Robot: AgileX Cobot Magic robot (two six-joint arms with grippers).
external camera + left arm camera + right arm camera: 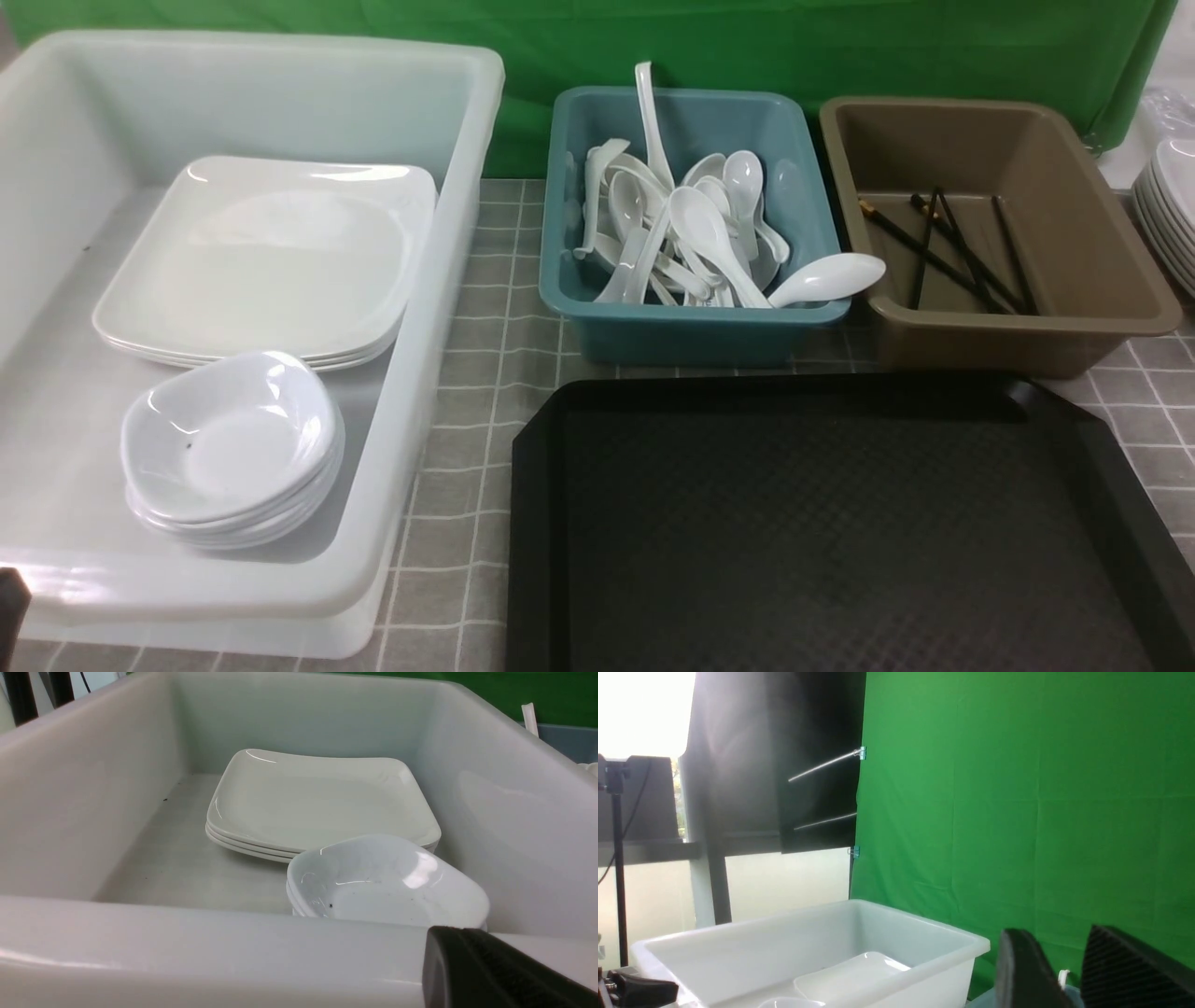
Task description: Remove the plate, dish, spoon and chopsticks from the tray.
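White tub [448, 308], teal tub [691, 331] and brown tub [1102, 308] on a grey checked tablecloth [485, 373], green backdrop [747, 47] behind.

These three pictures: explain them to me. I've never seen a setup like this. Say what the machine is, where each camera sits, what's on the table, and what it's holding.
It is a robot with two arms, each ending in a two-fingered hand. The wide picture looks forward from between the arms. The other two come from cameras on the wrists.

On the table lies a black tray, bare in the part that shows. Behind it and to its left stand three tubs. The white tub holds stacked plates and small dishes. The teal tub holds white spoons. The brown tub holds black chopsticks.

The left hand is shut at the white tub's near rim. The right hand is raised, its fingers apart with nothing between them. Neither holds anything.
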